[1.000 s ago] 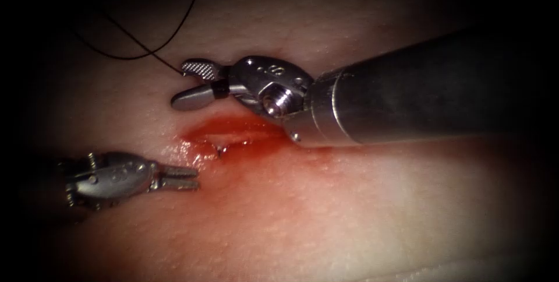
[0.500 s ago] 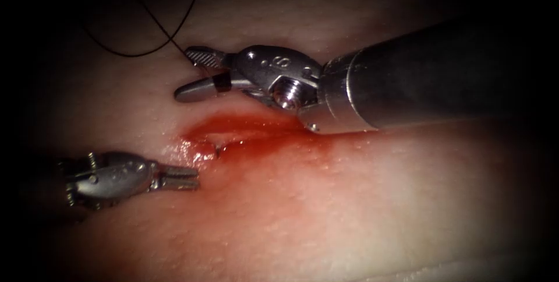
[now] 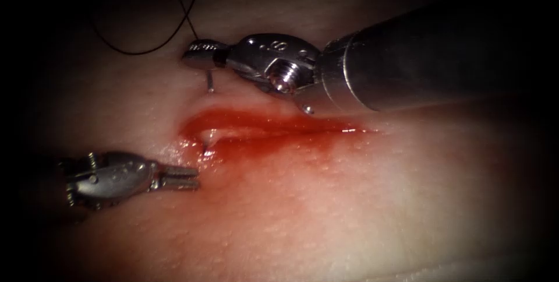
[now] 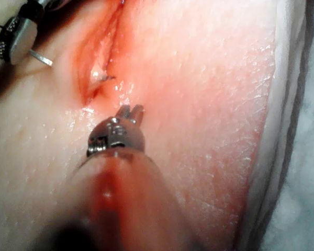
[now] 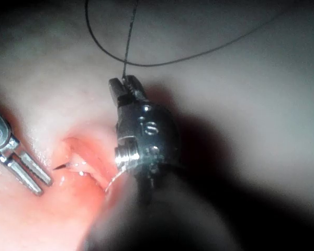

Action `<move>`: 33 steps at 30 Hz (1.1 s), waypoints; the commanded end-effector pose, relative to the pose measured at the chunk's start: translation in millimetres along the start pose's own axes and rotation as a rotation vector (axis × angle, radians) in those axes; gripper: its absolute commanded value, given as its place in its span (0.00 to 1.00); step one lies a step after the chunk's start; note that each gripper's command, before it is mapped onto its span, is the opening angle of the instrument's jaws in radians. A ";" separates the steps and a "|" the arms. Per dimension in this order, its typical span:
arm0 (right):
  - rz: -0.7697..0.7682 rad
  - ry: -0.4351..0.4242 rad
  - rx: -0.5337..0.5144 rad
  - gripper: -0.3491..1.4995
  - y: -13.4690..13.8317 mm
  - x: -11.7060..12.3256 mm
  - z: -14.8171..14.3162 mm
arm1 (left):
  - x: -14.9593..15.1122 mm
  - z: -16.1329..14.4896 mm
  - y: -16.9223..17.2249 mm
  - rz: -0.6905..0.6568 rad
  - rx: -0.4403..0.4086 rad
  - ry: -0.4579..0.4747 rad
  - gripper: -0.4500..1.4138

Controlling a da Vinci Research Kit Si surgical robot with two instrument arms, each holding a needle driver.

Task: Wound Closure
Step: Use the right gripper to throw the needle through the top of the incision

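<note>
- Right tool (image 3: 201,56), jaws pinching the needle (image 3: 210,81) near its tail, thread (image 3: 145,49) trailing, above the cut (image 3: 250,126)
- Needle tip (image 5: 59,167) emerges in the cut
- Left tool (image 3: 183,178), jaws slightly parted, empty, waits nearby

Past the outer edge of the tissue (image 4: 209,104), my left wrist view shows a pale grey-blue surface (image 4: 307,198), mottled and soft-looking. I cannot tell whether it is cloth or foam. A thin dark line runs where the two meet.
</note>
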 end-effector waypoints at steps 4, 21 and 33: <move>0.206 -0.023 0.044 0.00 -0.6 -1.1 0.8 | -0.1 0.6 -0.2 0.002 -0.003 0.001 0.13; 0.418 -0.125 0.167 0.00 -3.8 -5.1 -0.7 | 0.0 0.6 -0.2 0.001 -0.004 0.001 0.12; 0.380 0.033 0.197 0.87 -1.4 -3.8 -1.1 | 1.4 -0.3 -0.7 0.139 0.014 0.067 0.23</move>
